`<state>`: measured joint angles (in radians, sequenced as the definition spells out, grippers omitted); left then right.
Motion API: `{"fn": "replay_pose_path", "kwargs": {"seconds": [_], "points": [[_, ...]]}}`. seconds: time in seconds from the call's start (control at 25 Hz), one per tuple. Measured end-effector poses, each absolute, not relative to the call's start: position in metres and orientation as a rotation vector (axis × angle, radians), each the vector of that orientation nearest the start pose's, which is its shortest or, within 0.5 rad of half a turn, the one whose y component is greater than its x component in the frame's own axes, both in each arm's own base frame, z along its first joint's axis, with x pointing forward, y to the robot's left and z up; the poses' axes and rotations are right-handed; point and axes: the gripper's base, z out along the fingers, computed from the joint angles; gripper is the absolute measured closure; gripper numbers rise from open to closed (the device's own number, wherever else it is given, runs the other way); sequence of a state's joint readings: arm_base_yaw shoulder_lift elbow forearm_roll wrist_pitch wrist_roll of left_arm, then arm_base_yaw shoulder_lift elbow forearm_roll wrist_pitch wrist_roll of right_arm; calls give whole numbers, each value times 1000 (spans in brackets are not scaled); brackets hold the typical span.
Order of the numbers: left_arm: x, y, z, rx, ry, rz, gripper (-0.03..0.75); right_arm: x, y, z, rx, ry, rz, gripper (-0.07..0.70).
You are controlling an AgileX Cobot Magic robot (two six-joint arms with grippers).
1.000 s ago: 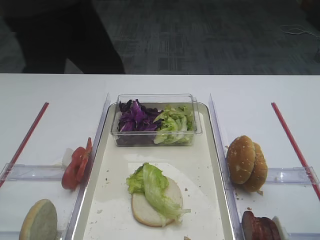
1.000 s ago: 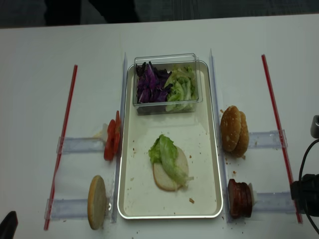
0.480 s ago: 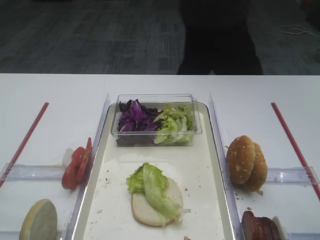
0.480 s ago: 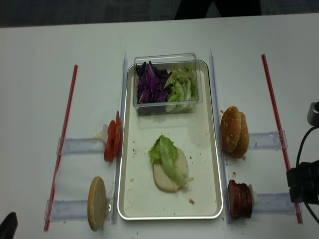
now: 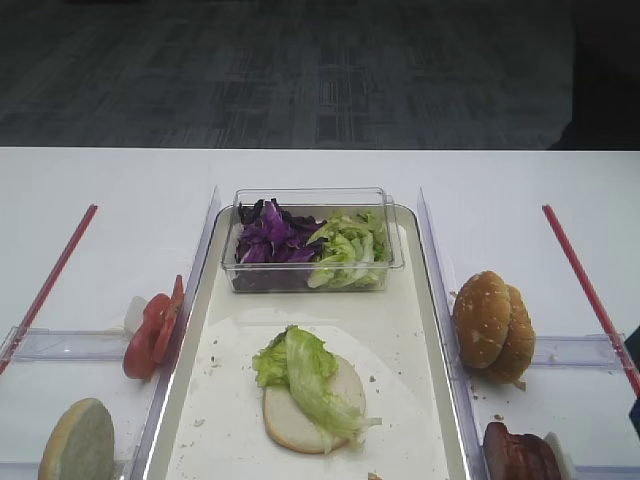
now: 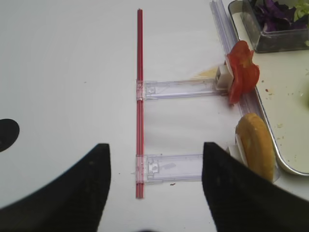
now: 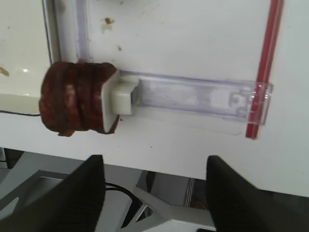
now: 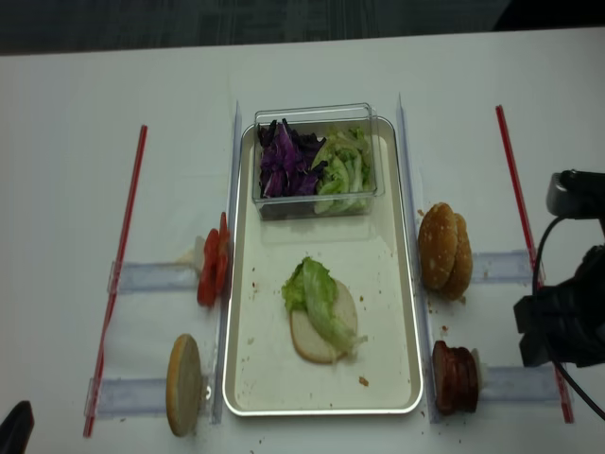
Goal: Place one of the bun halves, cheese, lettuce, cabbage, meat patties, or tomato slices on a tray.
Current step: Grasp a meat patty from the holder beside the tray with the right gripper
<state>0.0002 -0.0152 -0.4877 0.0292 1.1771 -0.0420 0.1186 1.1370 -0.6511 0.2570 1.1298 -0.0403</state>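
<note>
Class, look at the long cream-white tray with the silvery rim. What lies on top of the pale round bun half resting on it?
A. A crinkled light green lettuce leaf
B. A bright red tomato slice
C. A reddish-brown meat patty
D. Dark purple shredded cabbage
A: a crinkled light green lettuce leaf drapes across the pale round bun half on the cream-white tray, with nothing else on the bun.

The right arm (image 8: 567, 317) has been brought further into view from the right edge, closer to the stack of meat patties (image 8: 456, 378). The dark figure behind the table has now moved to the far right.
</note>
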Motion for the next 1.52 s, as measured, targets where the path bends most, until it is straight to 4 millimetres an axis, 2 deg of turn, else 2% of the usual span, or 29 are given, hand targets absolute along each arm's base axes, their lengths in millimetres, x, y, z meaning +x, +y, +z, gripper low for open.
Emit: {"fn": "replay_pose_path", "kwargs": {"seconds": [0.36,0.52,0.68,0.92,1.08,1.28,1.52], "points": [[-11,2,265,-49,2157,11,294,159,87,211,-185,3148,346,176],[-11,2,265,-51,2157,10,294,159,102,204,-230,3171,331,219],[-11,2,265,-51,2157,10,294,165,119,206,-274,3149,337,240],[-11,2,265,-53,2157,9,294,186,142,213,-318,3123,353,241],[-11,2,265,-53,2157,9,294,197,150,209,-320,3145,337,241],[-11,2,265,-53,2157,9,294,201,152,198,-322,3192,301,244],[-11,2,265,-53,2157,9,294,203,153,188,-318,3230,273,298]]}}
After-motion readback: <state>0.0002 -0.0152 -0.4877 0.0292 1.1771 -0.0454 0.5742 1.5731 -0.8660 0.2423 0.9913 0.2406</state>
